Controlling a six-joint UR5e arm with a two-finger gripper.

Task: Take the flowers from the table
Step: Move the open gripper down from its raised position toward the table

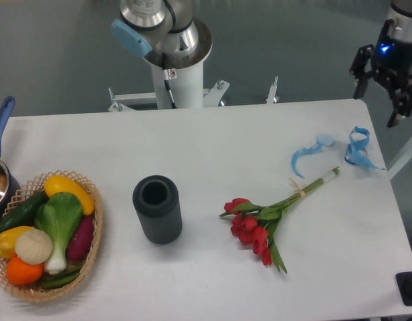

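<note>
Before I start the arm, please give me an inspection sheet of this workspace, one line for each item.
Surface: white table, smooth, no spills seen.
Job's things: flowers lie flat right of centre, red heads toward the front edge, stems pointing to the back right; untouched.
Clutter: dark ribbed cup upright at centre; basket of toy vegetables at front left; pot with blue handle at the left edge; two curly blue ribbons near the stem ends.
Gripper: gripper hangs open off the table's back right corner, holding nothing, apart from the flowers.
Cables: one black cable on the arm's base column.
Surroundings: grey floor; arm base behind the table.
</note>
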